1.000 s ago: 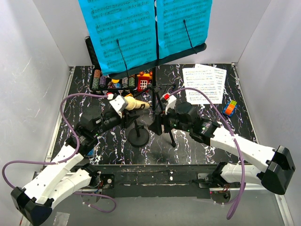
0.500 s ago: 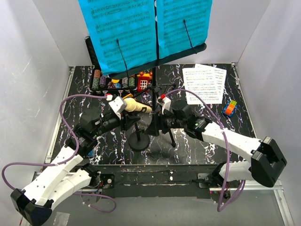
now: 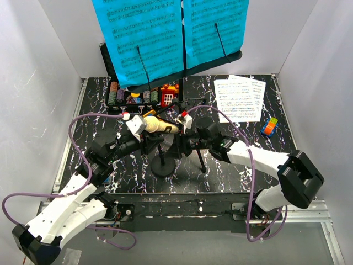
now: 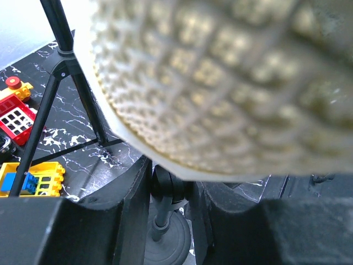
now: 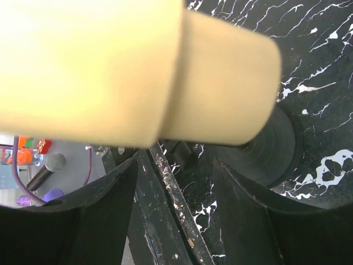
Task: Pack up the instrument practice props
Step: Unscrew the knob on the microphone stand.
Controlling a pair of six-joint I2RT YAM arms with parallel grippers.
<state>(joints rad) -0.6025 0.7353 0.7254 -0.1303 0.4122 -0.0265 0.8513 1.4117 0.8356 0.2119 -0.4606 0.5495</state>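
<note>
Cream microphone (image 3: 160,126) lies in the clip of the black mic stand (image 3: 163,163) at the middle of the tabletop (image 3: 237,165), head to 9 o'clock, tail to 3. I judge the step is freeing it. My left gripper (image 4: 171,221) clamps the stand's neck. My right gripper (image 5: 176,221) is open, with the tail just above its jaws; next it must close below the tail.

No text readable; blue sheet-music pages (image 3: 144,38) show only staves

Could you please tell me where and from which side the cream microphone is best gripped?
Probably by the smooth handle tail, coming from the right. The microphone lies nearly level in the clip of the small stand, mesh head to the left, so the tapered tail sticks out free on the right.
</note>
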